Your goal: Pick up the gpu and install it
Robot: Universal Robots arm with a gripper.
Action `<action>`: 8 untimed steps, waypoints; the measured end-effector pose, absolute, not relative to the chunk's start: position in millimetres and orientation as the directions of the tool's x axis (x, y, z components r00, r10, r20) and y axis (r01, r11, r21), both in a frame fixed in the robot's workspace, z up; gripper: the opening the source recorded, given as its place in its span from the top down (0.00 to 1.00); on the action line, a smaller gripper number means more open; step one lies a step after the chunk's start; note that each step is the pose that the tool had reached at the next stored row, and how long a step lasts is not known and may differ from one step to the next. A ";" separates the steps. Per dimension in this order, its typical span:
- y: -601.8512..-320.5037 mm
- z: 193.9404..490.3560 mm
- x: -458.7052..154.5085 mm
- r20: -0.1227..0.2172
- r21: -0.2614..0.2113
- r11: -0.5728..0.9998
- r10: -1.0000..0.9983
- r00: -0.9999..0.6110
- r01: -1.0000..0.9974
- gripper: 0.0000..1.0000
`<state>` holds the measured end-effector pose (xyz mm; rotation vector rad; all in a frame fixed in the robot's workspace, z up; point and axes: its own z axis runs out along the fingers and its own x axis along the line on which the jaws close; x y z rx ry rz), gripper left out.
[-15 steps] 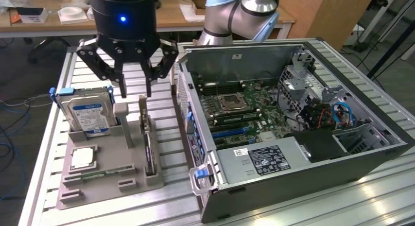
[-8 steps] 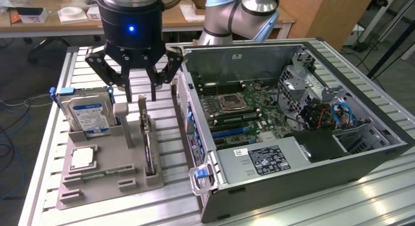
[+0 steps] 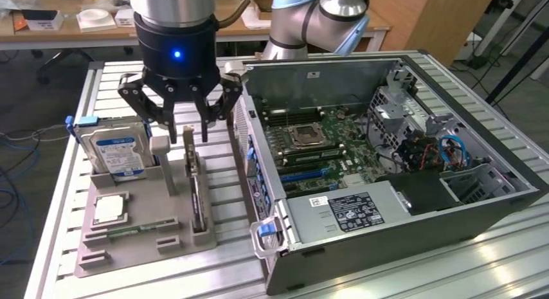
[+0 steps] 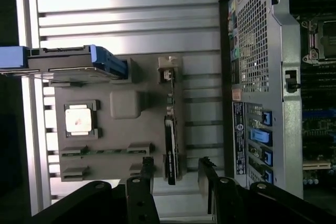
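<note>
The gpu (image 3: 197, 183) stands on edge in a slot of the grey holder tray (image 3: 128, 247), a thin dark card with a pale bracket end. My gripper (image 3: 189, 133) hangs open just above the card's far end, one finger on either side of its line and apart from it. In the wrist view the gpu (image 4: 170, 142) runs lengthwise between the two black fingertips (image 4: 148, 165), and my gripper (image 4: 177, 166) holds nothing. The open computer case (image 3: 386, 151) lies at the exterior view's right with its motherboard (image 3: 317, 144) exposed.
A blue-labelled hard drive (image 3: 118, 154) stands upright in the tray's far corner, and a square silver CPU (image 3: 112, 209) lies flat nearer the front. The case's rear panel (image 4: 257, 51) runs close beside the tray. All rests on a ribbed aluminium table (image 3: 480, 260).
</note>
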<state>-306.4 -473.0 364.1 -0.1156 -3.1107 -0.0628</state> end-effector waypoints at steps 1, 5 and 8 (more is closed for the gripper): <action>-473.0 362.4 -306.4 0.030 0.039 0.996 0.074 -0.997 0.075 0.53; -472.9 355.2 -306.4 0.030 0.039 0.996 0.074 -0.997 0.075 0.53; -472.9 349.6 -306.4 0.030 0.039 0.996 0.073 -0.997 0.074 0.53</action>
